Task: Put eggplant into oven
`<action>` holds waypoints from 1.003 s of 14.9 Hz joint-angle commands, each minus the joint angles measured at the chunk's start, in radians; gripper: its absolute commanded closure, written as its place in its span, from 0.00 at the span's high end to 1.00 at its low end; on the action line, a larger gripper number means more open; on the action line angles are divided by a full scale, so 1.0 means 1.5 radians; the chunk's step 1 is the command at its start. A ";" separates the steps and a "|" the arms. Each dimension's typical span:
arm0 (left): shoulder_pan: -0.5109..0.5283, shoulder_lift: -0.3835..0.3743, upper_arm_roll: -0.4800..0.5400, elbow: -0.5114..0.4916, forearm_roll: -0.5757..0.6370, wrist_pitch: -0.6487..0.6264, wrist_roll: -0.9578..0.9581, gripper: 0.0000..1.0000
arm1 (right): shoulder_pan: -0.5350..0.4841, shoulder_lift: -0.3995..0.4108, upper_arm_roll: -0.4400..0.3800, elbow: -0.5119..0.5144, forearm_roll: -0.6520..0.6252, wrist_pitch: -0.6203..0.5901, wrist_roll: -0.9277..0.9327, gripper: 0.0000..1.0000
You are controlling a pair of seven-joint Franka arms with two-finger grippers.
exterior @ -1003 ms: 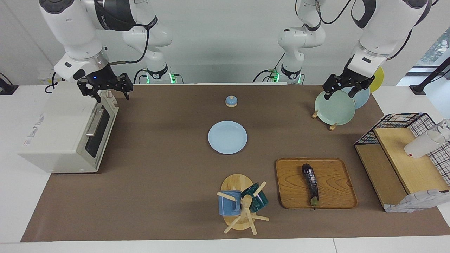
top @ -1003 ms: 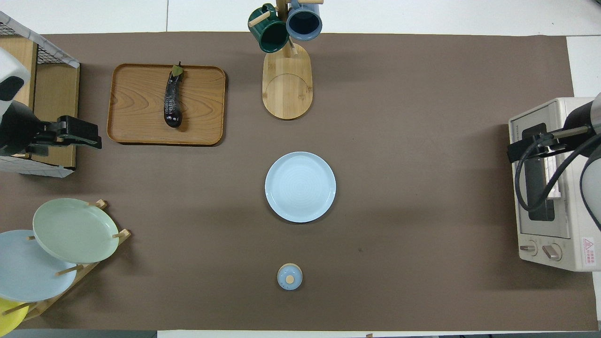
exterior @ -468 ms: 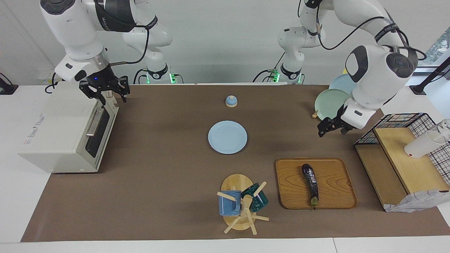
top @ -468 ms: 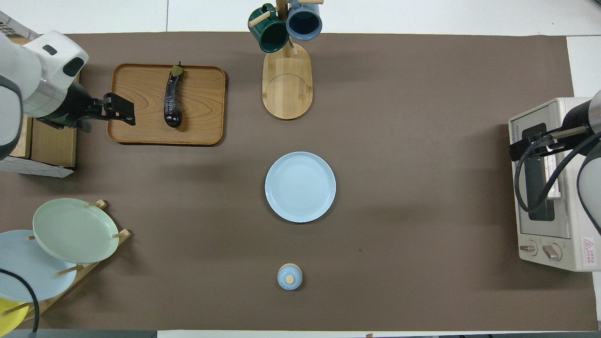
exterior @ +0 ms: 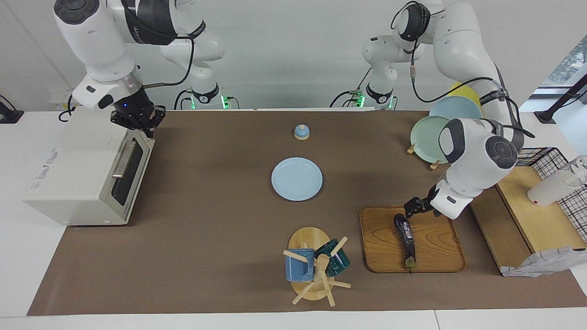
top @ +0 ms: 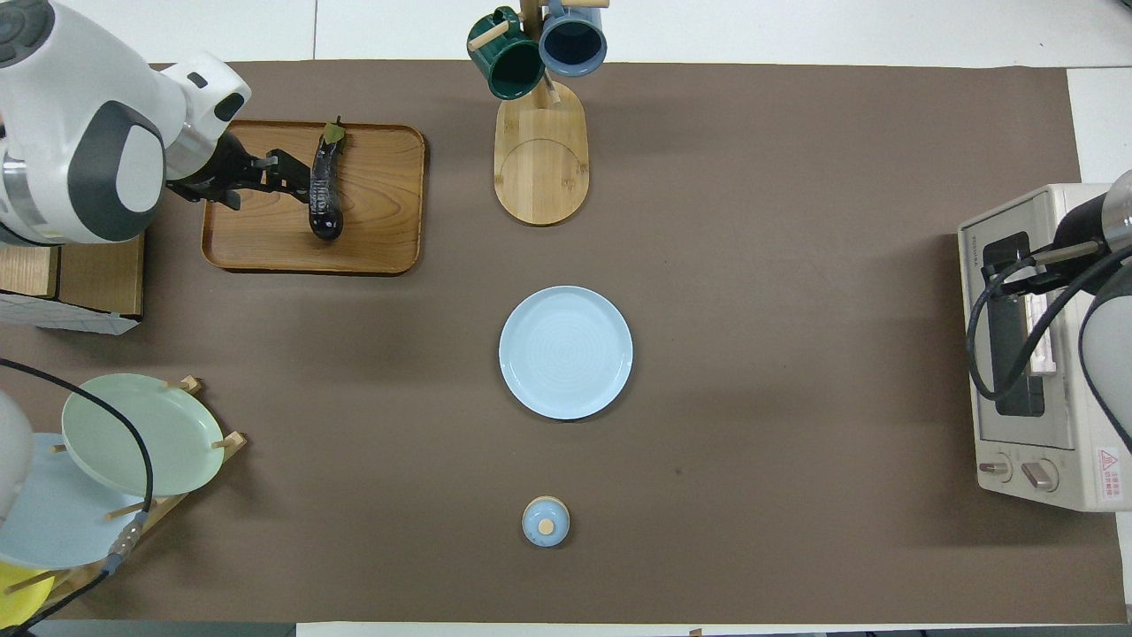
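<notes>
The right arm's own body hides much of the right gripper [exterior: 147,124] from above, and only the door side of the oven [top: 1044,354] shows at that view's edge. In the facing view this gripper sits at the top corner of the oven's door, at the end nearest the robots, and its fingers are pinched tight together; it is hard to tell if they squeeze anything. The oven door looks closed, with its silver handle [exterior: 122,159] on the front. The left gripper [exterior: 409,210] is spread wide and holds nothing. It is low over the wooden tray [exterior: 440,254], just beside the fat dark end of the eggplant [exterior: 405,236]; touching or not is hard to make out. The eggplant lies flat on the tray, its green stem pointing away from the robots, at the left arm's end of the table, well apart from the oven at the right arm's end. Between them on the brown mat [exterior: 206,220] are a light blue plate [exterior: 296,178], a small blue lid [exterior: 301,132] nearer to the robots, and a mug tree [exterior: 316,268] with a blue mug [exterior: 299,266] and a green mug [exterior: 337,259]. A plate rack [exterior: 435,133] and a wire basket [exterior: 541,158] with wooden boards stand near the tray.
</notes>
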 commanded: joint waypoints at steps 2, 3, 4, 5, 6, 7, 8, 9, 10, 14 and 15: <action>-0.013 0.034 -0.001 0.009 0.038 0.045 0.010 1.00 | -0.006 -0.029 0.002 -0.049 -0.026 0.035 -0.002 0.00; -0.016 0.034 -0.001 0.003 0.036 0.052 0.010 1.00 | -0.007 -0.031 0.002 -0.061 -0.043 0.054 -0.001 0.00; -0.018 0.031 -0.001 -0.012 0.037 0.059 0.011 1.00 | -0.009 -0.037 0.002 -0.076 -0.044 0.074 -0.001 0.00; -0.019 0.024 -0.001 -0.041 0.037 0.085 0.012 1.00 | -0.013 -0.040 0.001 -0.087 -0.044 0.081 0.000 0.00; -0.021 0.015 -0.001 -0.074 0.036 0.121 0.012 1.00 | -0.017 -0.045 0.001 -0.100 -0.044 0.083 0.012 0.00; -0.022 0.009 -0.001 -0.091 0.037 0.137 0.012 1.00 | -0.018 -0.046 0.001 -0.111 -0.045 0.087 0.038 0.00; -0.022 0.008 -0.001 -0.093 0.036 0.137 0.012 1.00 | -0.019 -0.046 0.000 -0.123 -0.047 0.098 0.052 0.00; -0.022 0.008 -0.001 -0.093 0.036 0.136 0.012 1.00 | -0.023 -0.046 -0.002 -0.137 -0.050 0.106 0.055 0.00; -0.022 0.008 -0.001 -0.092 0.036 0.133 0.012 1.00 | -0.042 -0.046 -0.001 -0.148 -0.054 0.118 0.055 0.00; -0.021 0.009 -0.001 -0.064 0.038 0.084 0.012 0.82 | -0.078 -0.046 -0.001 -0.187 -0.062 0.150 0.052 0.00; -0.022 0.009 -0.001 -0.065 0.038 0.085 0.012 0.74 | -0.079 -0.044 -0.001 -0.188 -0.062 0.150 0.051 0.00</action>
